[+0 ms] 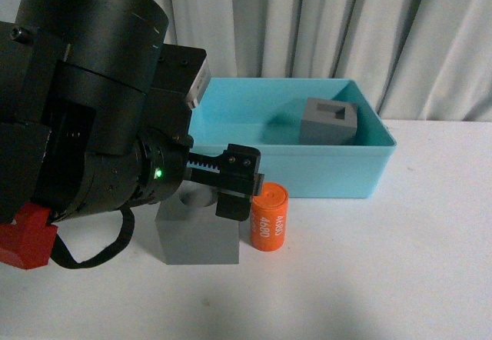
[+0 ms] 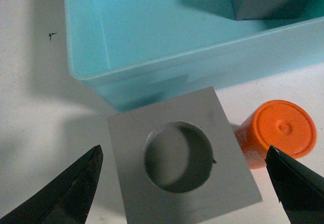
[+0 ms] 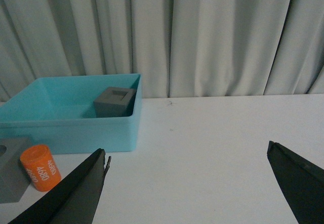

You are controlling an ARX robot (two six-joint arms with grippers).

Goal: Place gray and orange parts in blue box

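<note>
- The left pincer [image 2: 183, 150] is hanging spread wide and holding nothing. Its dark fingers are flanking the gray cube with the round hole [image 1: 198, 236], lower centre of the front view.
- The orange cylinder [image 1: 268, 217] is standing just right of that cube, seemingly touching it, below the blue box [image 1: 338, 172].
- The cube with the square hole [image 1: 330, 121] is already sitting inside the box, upper right.
- The right pincer [image 3: 187, 149] is gaping wide over bare table [image 3: 212, 133], empty.
- Risk: in closing, one finger may be catching the cylinder, jamming it against the cube or knocking it over.
</note>
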